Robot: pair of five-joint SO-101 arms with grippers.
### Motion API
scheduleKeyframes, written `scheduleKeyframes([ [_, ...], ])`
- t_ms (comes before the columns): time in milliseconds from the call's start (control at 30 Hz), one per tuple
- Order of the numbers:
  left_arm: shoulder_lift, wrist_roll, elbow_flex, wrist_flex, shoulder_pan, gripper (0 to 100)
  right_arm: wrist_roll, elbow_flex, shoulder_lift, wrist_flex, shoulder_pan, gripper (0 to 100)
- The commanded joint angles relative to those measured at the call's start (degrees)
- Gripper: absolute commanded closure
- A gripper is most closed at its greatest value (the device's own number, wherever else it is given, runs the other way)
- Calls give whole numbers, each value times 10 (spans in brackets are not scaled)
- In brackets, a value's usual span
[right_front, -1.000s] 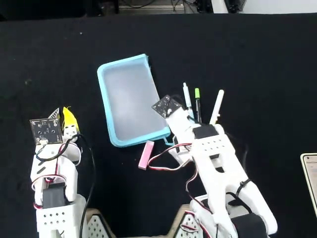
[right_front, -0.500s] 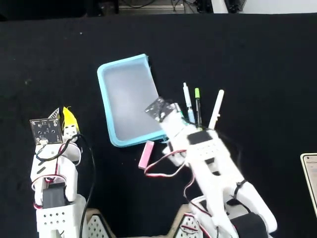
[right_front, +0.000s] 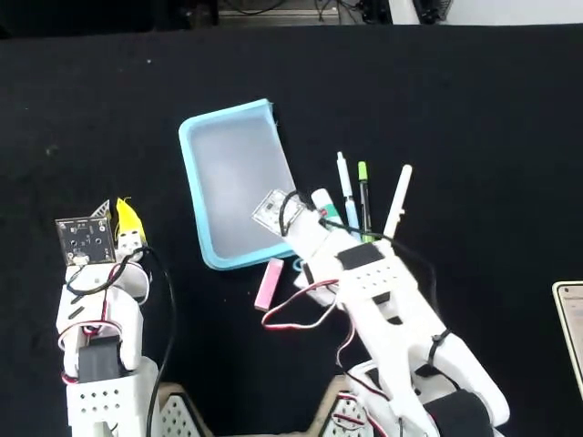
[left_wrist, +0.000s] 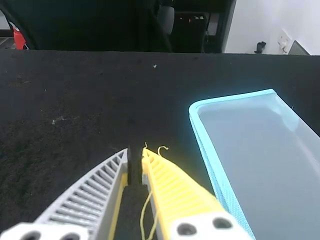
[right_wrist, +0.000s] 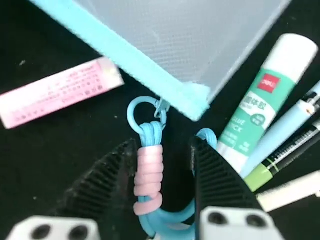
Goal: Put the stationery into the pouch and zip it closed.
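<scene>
Our right gripper (right_wrist: 164, 145) straddles the zipper pull cord (right_wrist: 149, 175) of the pouch (right_wrist: 200, 40), jaws apart, presumably to tug it, while our left gripper (left_wrist: 135, 165) sits closed and empty.

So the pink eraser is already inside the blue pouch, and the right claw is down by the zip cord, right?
Not quite. The pink eraser lies on the table outside the pouch, beside its edge; the right wrist view shows it. The right gripper is indeed down by the zip cord.
</scene>
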Motion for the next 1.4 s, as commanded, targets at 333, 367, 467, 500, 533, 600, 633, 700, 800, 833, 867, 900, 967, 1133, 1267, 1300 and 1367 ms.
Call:
scheduleKeyframes([
  [333,-4,1,12,3,0,938,-20,33,-19,18,1,829],
  [367,-4,1,12,3,0,938,-7,33,-20,33,5,829],
  [467,-4,1,12,3,0,938,6,7,-21,97,27,829],
  [500,-4,1,12,3,0,938,7,-12,-21,123,33,829],
  [533,-4,1,12,3,0,938,7,-32,-21,149,39,828],
  [600,-4,1,12,2,0,938,7,-71,-21,186,39,828],
  [633,-4,1,12,2,0,938,7,-87,-21,197,36,828],
  [700,-4,1,12,2,0,938,7,-109,-21,202,29,828],
  [800,-4,1,12,3,0,938,8,-122,-21,197,1,826],
  [833,-4,1,12,3,0,938,11,-118,-21,187,-16,826],
  [867,-4,1,12,3,0,938,11,-108,-21,171,-33,826],
  [900,-4,1,12,3,0,938,11,-93,-21,145,-50,826],
  [967,-4,1,12,3,0,938,11,-51,-18,73,-79,826],
  [1133,-4,1,12,3,0,938,11,50,-17,-107,-94,828],
  [1267,-4,1,12,2,0,938,11,57,-16,-114,-94,828],
  [1300,-4,1,12,1,0,938,11,53,-16,-108,-94,828],
  [1367,-4,1,12,1,0,938,11,49,-15,-93,-94,828],
])
